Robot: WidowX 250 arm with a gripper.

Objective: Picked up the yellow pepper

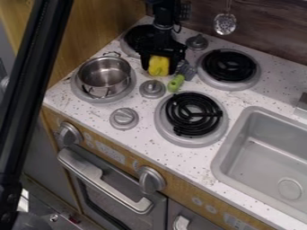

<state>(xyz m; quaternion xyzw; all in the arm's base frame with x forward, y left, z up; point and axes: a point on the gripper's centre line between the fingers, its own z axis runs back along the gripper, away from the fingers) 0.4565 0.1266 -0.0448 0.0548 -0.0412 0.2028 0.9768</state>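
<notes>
Holding a yellow pepper (159, 65) in the black gripper (160, 69), narrowed around both sides, over the back part of the toy stove. Can't tell clear of the surface from touching it.

Just beside, on the sink side, see a green-handled tool (176, 83) with a grey head, close enough to crowd the gripper (perhaps a brush, hard to say). To the left of the view, find a steel pot (105, 74) on a burner, with grey knobs (152, 89) nearby. Between pot and sink, notice a black coil burner (193, 114); farther back, another coil burner (229, 66). Against the back wall, spot a slotted spoon (225, 24), hanging.

Can make out only part of the back-left burner (135, 38), partly covered by gripper and arm. Also hard to read: the join of grey head and green handle, close to the gripper. Cut off at the right edge: the sink (243, 130) and a bit of faucet (302, 105). Across the left foreground, crossing over cabinet and floor, a long black bar (30, 85).

Underneath, see a white, dark-speckled countertop (237, 98); below, a wooden front with an oven handle (102, 179); behind, dark wood-grain wall (264, 33).
</notes>
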